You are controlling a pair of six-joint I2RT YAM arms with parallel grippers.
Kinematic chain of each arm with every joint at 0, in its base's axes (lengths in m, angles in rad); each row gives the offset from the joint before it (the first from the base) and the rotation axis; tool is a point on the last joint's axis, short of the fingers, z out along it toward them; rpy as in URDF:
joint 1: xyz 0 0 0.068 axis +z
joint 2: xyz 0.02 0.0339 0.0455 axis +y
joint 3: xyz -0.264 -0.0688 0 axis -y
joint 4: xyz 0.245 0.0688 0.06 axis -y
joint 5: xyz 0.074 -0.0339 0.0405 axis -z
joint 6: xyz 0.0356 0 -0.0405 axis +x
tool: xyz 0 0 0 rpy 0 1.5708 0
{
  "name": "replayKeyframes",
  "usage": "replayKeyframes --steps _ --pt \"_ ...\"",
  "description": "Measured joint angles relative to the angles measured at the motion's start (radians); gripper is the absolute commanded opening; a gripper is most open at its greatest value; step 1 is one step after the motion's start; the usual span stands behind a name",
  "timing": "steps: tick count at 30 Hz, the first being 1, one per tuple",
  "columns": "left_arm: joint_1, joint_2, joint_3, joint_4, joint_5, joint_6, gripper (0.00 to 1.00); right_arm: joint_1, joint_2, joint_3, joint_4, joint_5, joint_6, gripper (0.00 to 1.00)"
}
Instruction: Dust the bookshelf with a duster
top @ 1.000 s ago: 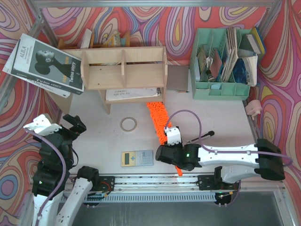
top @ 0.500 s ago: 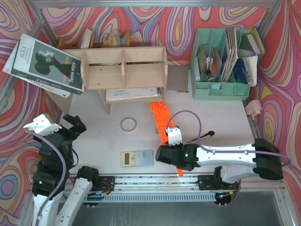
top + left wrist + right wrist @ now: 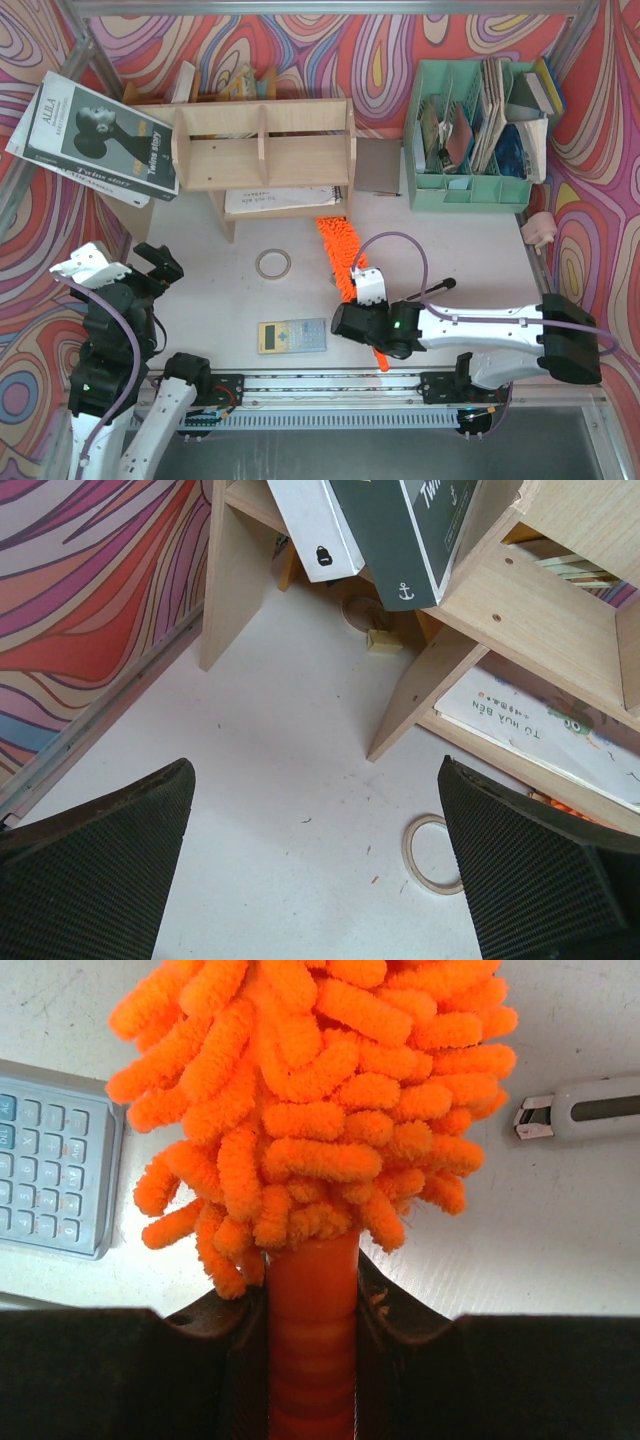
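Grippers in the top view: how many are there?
2. The left gripper, open, is at the near left; the right gripper, near the middle, is shut on the handle of the duster. None seems hidden.

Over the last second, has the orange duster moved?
Yes, slightly. In the top view the duster has crept away from the calculator and toward the bookshelf, gripped in the right claw.
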Motion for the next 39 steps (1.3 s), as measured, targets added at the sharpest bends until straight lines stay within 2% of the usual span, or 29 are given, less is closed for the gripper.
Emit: replayKeyframes --steps 7,18,30,39 --pt "0.0 0.0 0.0 0.0 0.0 0.0 0.98 0.0 -0.07 0.0 0.016 0.011 -0.039 0.0" --pt "0.0 0.0 0.0 0.0 0.0 0.0 0.98 -0.006 -0.03 -0.059 0.05 -0.037 -0.043 0.0" --pt "0.0 0.0 0.0 0.0 0.0 0.0 0.99 -0.012 -0.039 0.0 0.069 -0.022 -0.146 0.0" --pt "0.0 0.0 0.0 0.0 0.0 0.0 0.98 -0.012 -0.061 -0.029 0.067 -0.015 -0.101 0.0"
